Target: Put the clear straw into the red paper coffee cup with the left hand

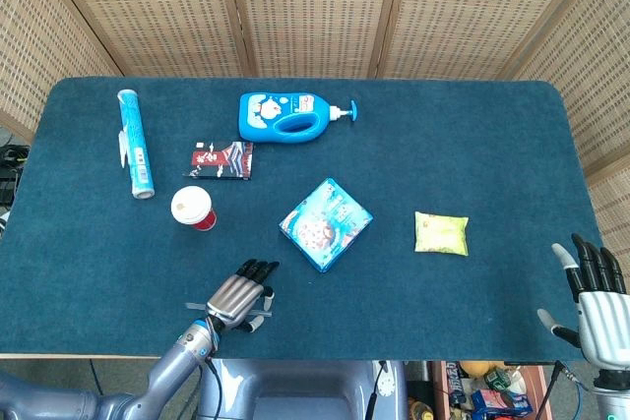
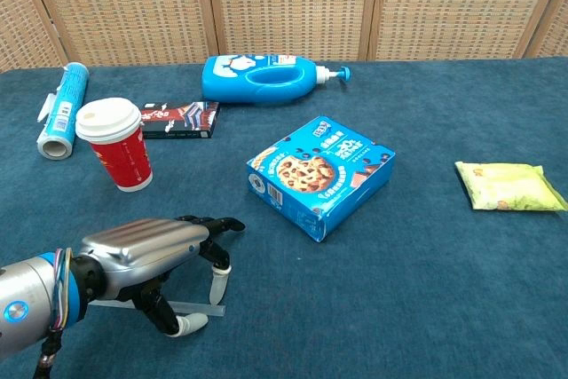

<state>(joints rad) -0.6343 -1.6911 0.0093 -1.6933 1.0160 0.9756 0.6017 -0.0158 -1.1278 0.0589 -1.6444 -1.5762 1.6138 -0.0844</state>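
The red paper coffee cup (image 1: pixel 193 208) (image 2: pixel 120 144) stands upright with a white lid at the left of the table. Near the front edge lies the clear straw (image 1: pixel 260 314) (image 2: pixel 202 310), slightly skewed, its left end a little raised. My left hand (image 1: pixel 239 294) (image 2: pixel 146 250) arches over it, palm down, and pinches the straw between the thumb and a fingertip. The middle of the straw is hidden under the hand. At the front right corner, my right hand (image 1: pixel 591 297) sits off the table with its fingers spread, holding nothing.
A blue cookie box (image 1: pixel 325 223) (image 2: pixel 321 175) sits mid-table, right of the cup. Behind it lies a blue pump bottle (image 1: pixel 285 115). A dark snack packet (image 1: pixel 219 158) and a blue roll (image 1: pixel 135 143) lie at the left, a yellow packet (image 1: pixel 440 233) at the right.
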